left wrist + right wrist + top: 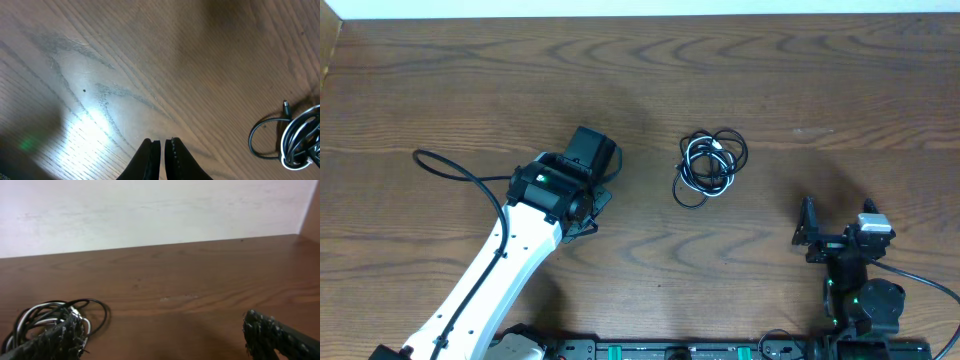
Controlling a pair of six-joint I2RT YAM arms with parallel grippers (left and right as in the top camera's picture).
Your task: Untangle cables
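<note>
The cables (712,165) lie in one small bunch of black and white loops on the wooden table, right of centre. My left gripper (590,152) hovers over bare wood well to the left of the bunch. In the left wrist view my left gripper (161,143) is shut, with only a thin slit between the fingertips and nothing in it; the cables (296,137) sit at the right edge, a small plug sticking up from a loop. My right gripper (837,218) stands wide open near the front right. In its wrist view my right gripper (162,325) is empty and the cables (50,317) lie beyond its left finger.
A pale wall (150,210) runs along the table's far edge. A thick black arm wire (460,172) curves over the table to the left of my left arm. Wood (740,60) stretches behind the bunch.
</note>
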